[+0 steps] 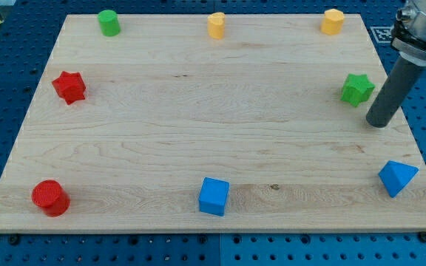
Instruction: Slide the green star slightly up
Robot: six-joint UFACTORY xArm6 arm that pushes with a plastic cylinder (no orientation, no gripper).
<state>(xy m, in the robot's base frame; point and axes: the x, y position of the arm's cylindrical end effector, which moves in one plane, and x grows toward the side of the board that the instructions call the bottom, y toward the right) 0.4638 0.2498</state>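
Tip: my tip (379,123) is down on the wooden board (198,133) near the view's right edge, just right of and a touch below the green star, with a sliver of bare wood between them; it's clamped on nothing.
Rod: dark and straight, leaning up toward the view's top right corner.
Green star: green star (356,89) lies flat at the right side, in the upper half of the board.
Top row: green cylinder (109,23) at left, yellow block (216,25) in the middle, yellow hexagonal block (332,21) at right.
Left side: red star (69,87) up, red cylinder (50,198) in the bottom corner.
Bottom edge: blue cube (214,196) centre, blue triangular block (397,177) far right, well below my tip.
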